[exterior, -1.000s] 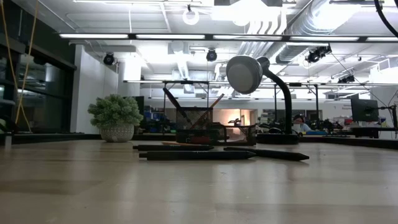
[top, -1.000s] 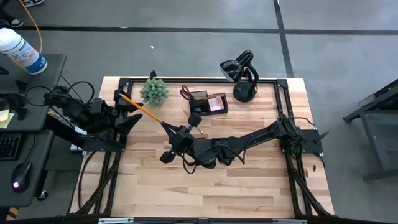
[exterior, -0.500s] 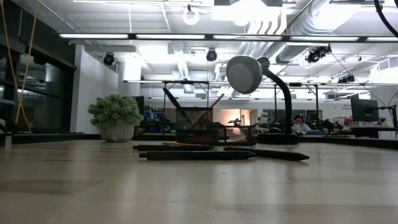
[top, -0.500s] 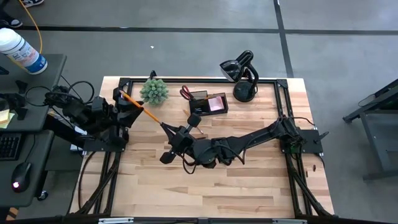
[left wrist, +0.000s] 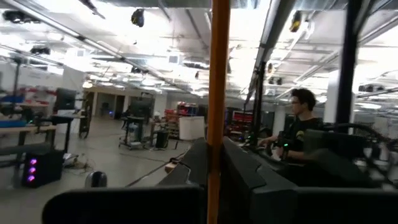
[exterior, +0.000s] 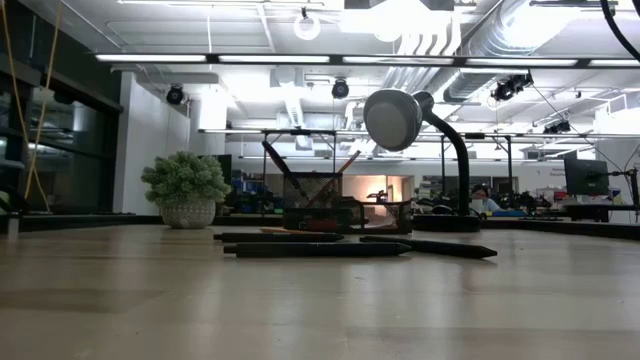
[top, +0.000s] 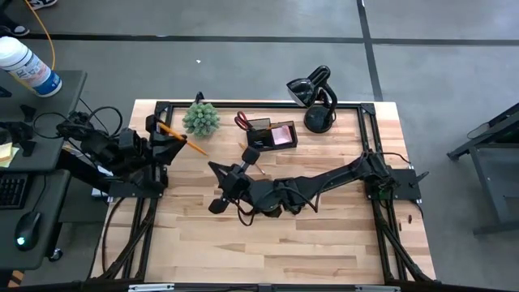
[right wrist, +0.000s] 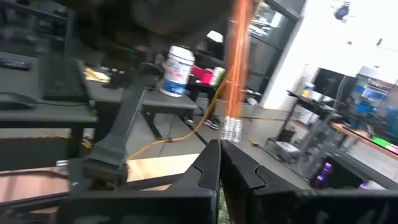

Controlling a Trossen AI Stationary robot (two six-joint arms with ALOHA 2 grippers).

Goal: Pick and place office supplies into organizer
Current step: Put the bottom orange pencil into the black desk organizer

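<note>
An orange pencil [top: 190, 143] hangs in the air over the table's far left part, with my left gripper [top: 172, 136] shut on it. My right gripper [top: 213, 166] is shut. Its tips stand just off the pencil's metal-banded end [right wrist: 231, 129], with a small gap in the high view. The black organizer [top: 272, 134] stands at the far middle with a pink pad [top: 282, 135] inside and red scissors [top: 242, 122] sticking out. Black pens [exterior: 320, 248] lie flat on the table in front of it. My left gripper pinches the pencil's shaft [left wrist: 217, 124] between its two fingers, near its middle. The fingers come from the table's left, roughly level, and lie across the pencil. The pencil is lifted clear of the table.
A spiky green plant [top: 201, 118] stands right beside the pencil's far side. A black curved-neck stand [top: 316, 101] is at the far right of the organizer. My right arm [top: 324, 178] stretches across the table's middle, covering part of the wood.
My left gripper has shut on the pencil without moving from its place. The pencil's end that sat at my right gripper's fingertips now stands a little away from them, toward the far left.
</note>
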